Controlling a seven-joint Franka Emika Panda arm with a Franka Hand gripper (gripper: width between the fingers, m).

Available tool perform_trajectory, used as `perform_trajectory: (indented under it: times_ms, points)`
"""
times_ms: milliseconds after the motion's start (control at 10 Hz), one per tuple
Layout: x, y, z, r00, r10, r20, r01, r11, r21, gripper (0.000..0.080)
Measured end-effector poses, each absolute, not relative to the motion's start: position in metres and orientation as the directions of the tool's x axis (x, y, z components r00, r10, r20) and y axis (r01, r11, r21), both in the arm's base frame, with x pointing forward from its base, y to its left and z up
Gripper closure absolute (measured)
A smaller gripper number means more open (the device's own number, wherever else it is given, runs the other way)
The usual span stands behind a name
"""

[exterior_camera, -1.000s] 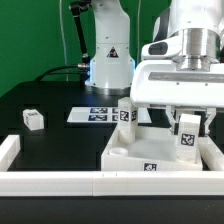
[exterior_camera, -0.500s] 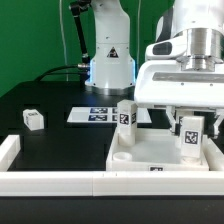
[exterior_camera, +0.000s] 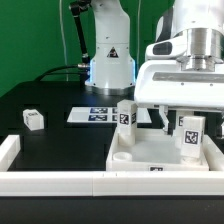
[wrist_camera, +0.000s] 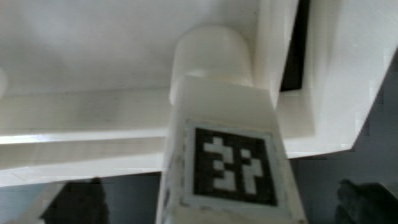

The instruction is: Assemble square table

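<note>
one end effector (wrist_camera: 217,203), spread wide, straddles the upright leg (wrist_camera: 224,100) without gripping it.

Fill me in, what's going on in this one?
The Panda's gripper hangs open around an upright leg standing on the square tabletop, with its fingers on either side and not gripping. A second leg stands toward the tabletop's other side. A third leg lies loose on the black table.

Robotics lab: robot arm (exterior_camera: 108,45), tagged marker board (exterior_camera: 92,115), black table (exterior_camera: 60,140), green backdrop (exterior_camera: 30,40).
</note>
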State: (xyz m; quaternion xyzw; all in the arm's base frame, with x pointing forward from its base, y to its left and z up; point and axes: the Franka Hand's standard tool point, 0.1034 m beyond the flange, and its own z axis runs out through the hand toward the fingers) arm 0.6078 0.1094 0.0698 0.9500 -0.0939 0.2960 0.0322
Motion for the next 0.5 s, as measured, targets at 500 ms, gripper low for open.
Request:
perform_trajectory:
  times_ms: [500]
  points:
    - [0.611, 0.100, 0.090, 0.872, -0.233, 0.431, -0.246, -0.969, -0.025, 0.0150]
